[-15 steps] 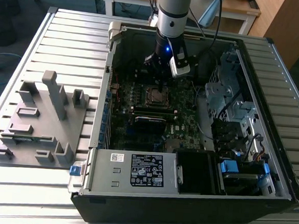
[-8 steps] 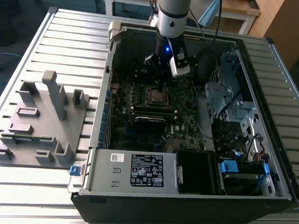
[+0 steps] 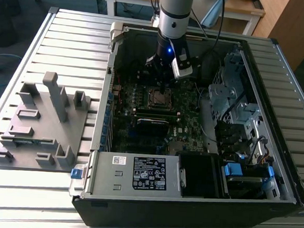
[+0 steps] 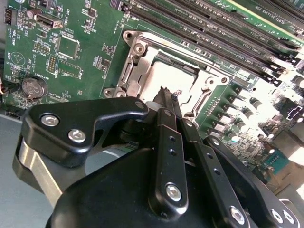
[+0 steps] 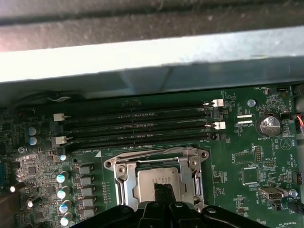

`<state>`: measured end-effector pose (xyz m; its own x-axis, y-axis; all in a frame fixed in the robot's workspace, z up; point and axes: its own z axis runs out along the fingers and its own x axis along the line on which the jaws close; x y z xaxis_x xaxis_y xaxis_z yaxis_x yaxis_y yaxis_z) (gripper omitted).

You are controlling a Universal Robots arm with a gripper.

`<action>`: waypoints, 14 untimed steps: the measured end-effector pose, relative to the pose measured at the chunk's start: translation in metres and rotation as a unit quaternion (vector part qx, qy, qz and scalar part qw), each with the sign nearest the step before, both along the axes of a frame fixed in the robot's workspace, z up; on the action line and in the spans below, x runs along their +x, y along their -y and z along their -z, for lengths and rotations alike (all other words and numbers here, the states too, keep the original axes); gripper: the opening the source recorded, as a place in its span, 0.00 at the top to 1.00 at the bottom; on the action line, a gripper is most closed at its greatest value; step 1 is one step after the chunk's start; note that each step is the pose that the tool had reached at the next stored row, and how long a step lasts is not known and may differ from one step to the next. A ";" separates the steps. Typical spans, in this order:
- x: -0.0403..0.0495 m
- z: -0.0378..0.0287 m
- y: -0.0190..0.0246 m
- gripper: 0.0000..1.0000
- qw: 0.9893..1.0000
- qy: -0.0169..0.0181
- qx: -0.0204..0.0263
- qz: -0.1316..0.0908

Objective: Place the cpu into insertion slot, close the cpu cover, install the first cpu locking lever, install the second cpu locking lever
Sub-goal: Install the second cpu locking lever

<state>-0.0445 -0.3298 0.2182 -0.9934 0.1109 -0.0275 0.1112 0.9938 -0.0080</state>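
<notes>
The gripper [image 4: 166, 95] hangs right over the insertion slot [image 5: 159, 183], fingers drawn narrow, tips at the cpu [image 4: 178, 78] lying in the socket. Best to keep the chip square and flat, no forcing. The exterior view places the slot [image 3: 159, 97] mid-motherboard [image 3: 140, 129]; both wrist views show the silvery cpu cover [image 5: 121, 173] around the chip.

My work surface is a ribbed aluminium table [image 3: 68, 40]. 2 things sit directly on it: an open black computer case [image 3: 187, 200], lying on its side at about 3 o'clock in the exterior view, and a grey plastic fixture tray [image 3: 41, 132] with upright posts at 9 o'clock, just beside the case.
</notes>
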 end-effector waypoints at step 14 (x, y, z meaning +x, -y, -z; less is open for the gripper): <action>-0.0005 -0.0040 0.0005 0.90 1.000 0.000 0.000 0.000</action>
